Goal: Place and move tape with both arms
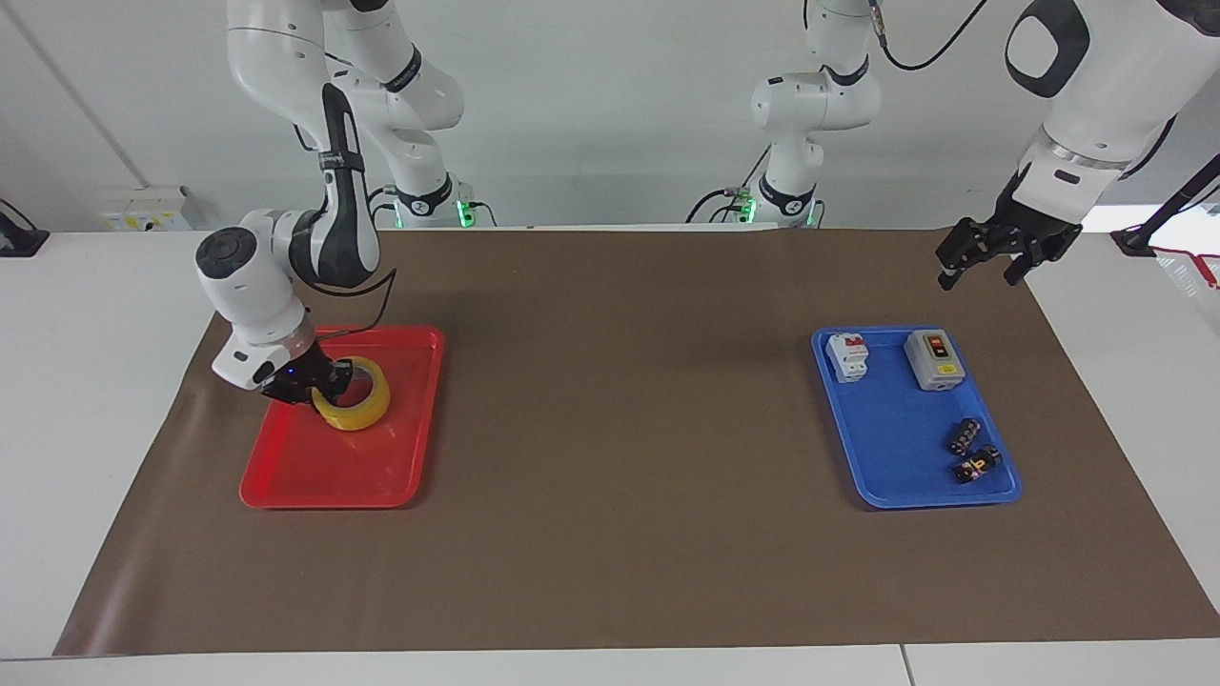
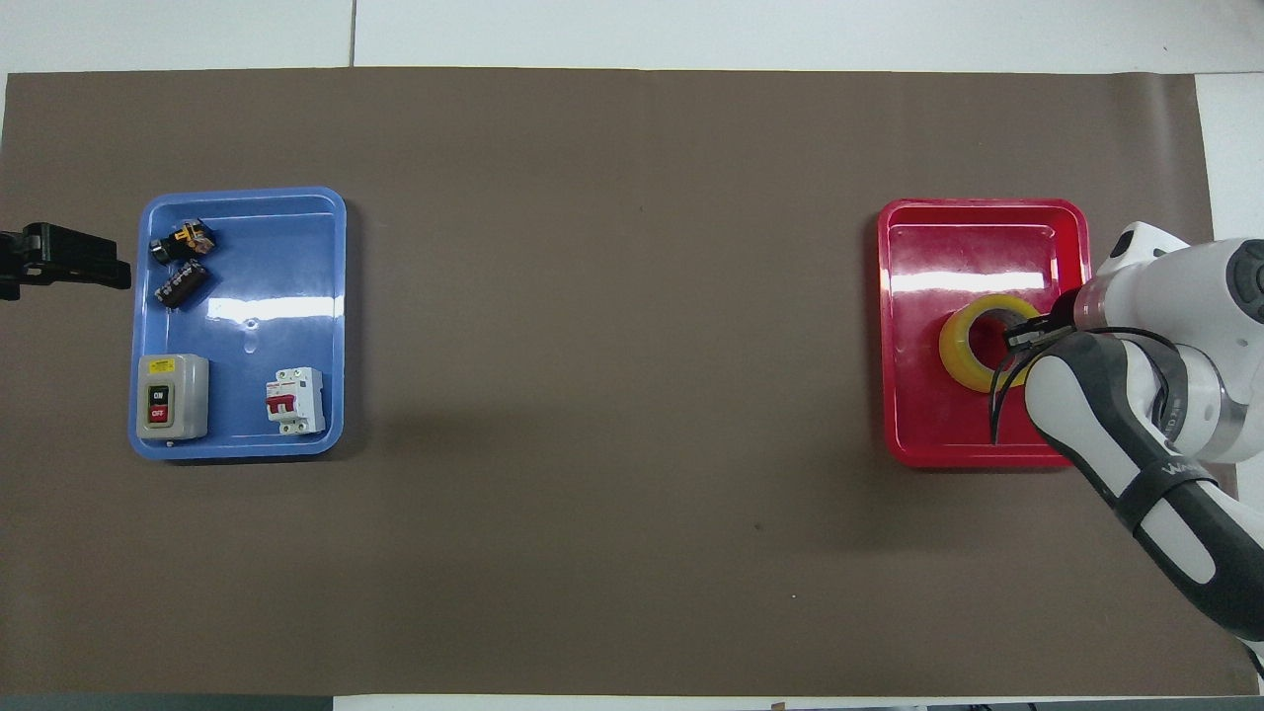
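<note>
Two big white arms over a brown mat [image 1: 610, 534] that covers most of the white table [image 1: 86, 381]. Right arm [image 1: 329, 171] reaches down into the red tray [image 1: 315, 481] at its own end of the table. Left arm [image 1: 1096, 86] waits raised, well apart from the action.

Red tray and blue tray [image 1: 886, 467] sit at opposite ends of the mat, wide bare mat between them.

Tape [image 1: 360, 400]: yellow roll, inside the red tray, in the half nearer the robots. It looks tilted, one side raised at the gripper, though whether it clears the tray floor can't be told.

Right gripper [image 1: 322, 381] is at the roll's rim, fingers clamped on the wall of the tape, one fingertip inside the ring's hole in the overhead view [image 2: 1022, 341].

Left gripper [image 1: 982, 262] hangs over the mat just off the blue tray's outer long side, fingers spread apart, nothing between them.

Blue tray contents, big to small: grey switch box [image 1: 934, 359] and white circuit breaker [image 1: 847, 355] side by side at the edge nearer the robots; two small dark components [image 1: 965, 435] [image 1: 974, 465] close together, farther from the robots.
</note>
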